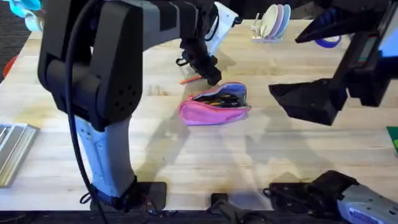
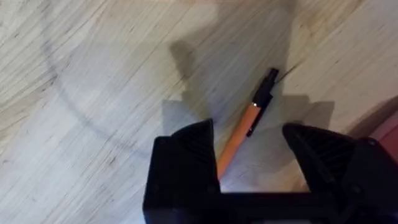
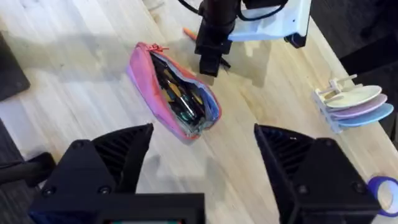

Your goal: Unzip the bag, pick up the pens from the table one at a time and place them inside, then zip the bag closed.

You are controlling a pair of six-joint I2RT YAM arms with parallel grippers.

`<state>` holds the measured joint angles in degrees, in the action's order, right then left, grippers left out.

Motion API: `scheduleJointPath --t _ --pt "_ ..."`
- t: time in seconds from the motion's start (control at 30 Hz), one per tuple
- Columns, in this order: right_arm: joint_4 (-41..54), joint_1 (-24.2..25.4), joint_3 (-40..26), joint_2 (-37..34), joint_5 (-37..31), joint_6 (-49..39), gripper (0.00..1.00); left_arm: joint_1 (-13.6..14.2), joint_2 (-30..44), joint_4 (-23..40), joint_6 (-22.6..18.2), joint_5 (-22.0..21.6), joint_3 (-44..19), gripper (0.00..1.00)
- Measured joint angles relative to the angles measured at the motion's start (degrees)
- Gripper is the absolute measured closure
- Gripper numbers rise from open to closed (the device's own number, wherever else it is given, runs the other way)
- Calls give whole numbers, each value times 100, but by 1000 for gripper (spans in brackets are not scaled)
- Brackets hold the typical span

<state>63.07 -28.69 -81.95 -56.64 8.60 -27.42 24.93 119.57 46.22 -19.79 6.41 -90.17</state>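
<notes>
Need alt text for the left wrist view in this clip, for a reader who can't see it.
The left gripper, fingers open, hovers over an orange pen with a black end lying on the pale wooden table, the pen running between the fingers. A pink edge of the bag shows at one side.

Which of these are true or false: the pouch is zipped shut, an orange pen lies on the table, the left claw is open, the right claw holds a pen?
1. The pouch is zipped shut. False: it gapes open with pens inside.
2. An orange pen lies on the table. True.
3. The left claw is open over that pen. True.
4. The right claw holds a pen. False: it is open and empty.
</notes>
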Motion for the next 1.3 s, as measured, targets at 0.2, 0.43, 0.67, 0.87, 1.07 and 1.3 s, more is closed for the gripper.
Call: scheduleJointPath --t 0.2,0.43,0.67,0.87,1.07,1.3 --pt "0 0 0 0 0 0 3 -21 0 92 -24 74 -15 501" --pt "0 0 0 0 0 0 3 -34 0 116 -23 171 -21 914" --pt "2 0 0 0 0 0 3 -33 0 114 -22 186 -33 948" --pt "9 0 0 0 0 0 3 25 29 194 38 -47 -135 958" --pt "41 0 0 0 0 0 3 44 243 465 218 -251 -575 959" --pt "51 0 0 0 0 0 4 228 -571 722 264 -325 -750 956"
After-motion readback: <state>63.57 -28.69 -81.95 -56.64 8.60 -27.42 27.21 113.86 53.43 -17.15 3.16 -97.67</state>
